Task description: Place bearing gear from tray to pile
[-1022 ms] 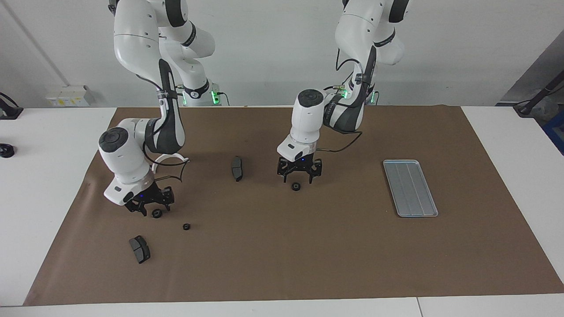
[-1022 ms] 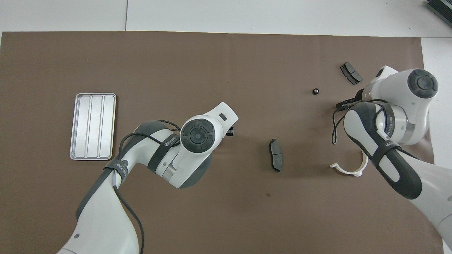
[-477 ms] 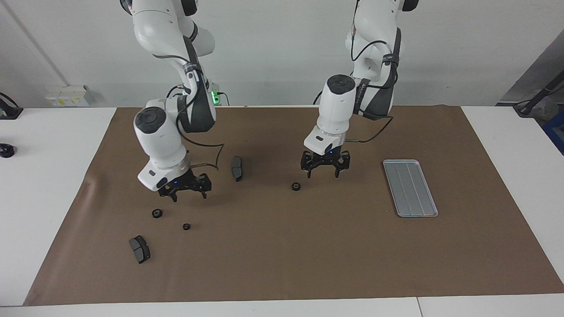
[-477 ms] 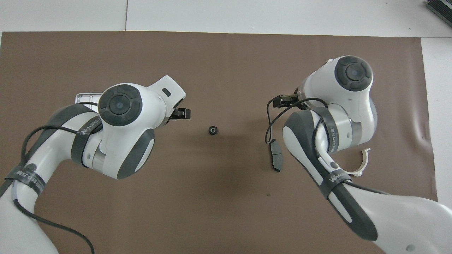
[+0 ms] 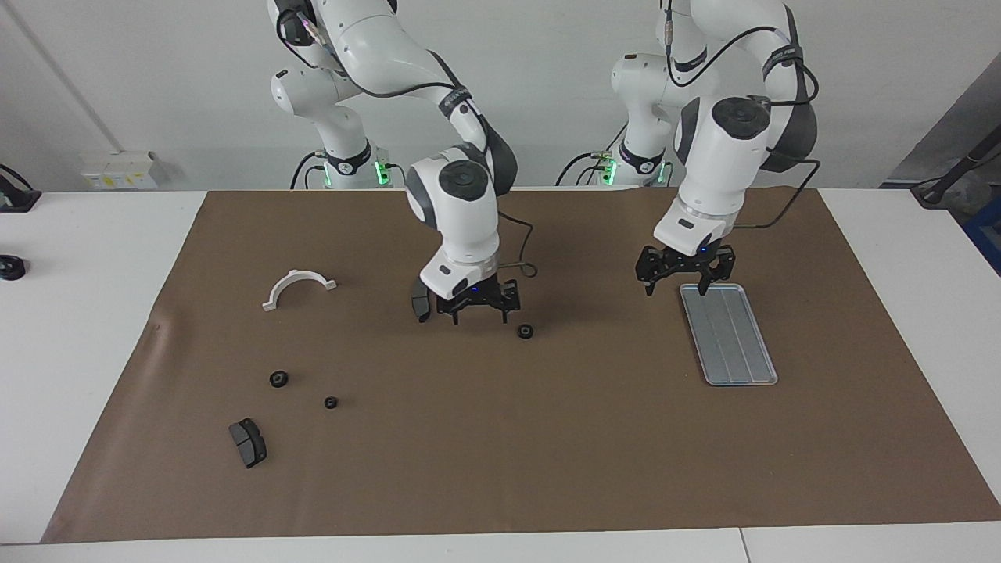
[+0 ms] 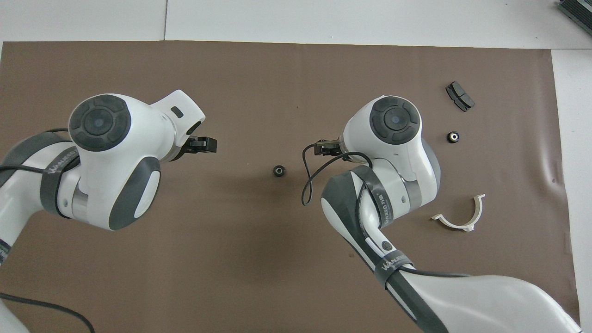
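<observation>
Left gripper (image 5: 676, 283) hanging wrist-down, fingers spread and empty, high up beside the inner long edge of the tray (image 5: 729, 335); right gripper (image 5: 478, 307) likewise pointing down, open, empty (brake pad (image 5: 421, 303) partly hidden beside it); bearing gear (image 5: 526, 331) on the mat (image 5: 547, 438) just beside its fingertips, between both grippers.

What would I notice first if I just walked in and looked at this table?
Probably the two big white robot arms hanging over the brown mat. The left gripper is open high up beside the tray's inner long edge, and the right gripper is open above the mat near a small black gear. A white half-ring bracket lies toward the right arm's end.
</observation>
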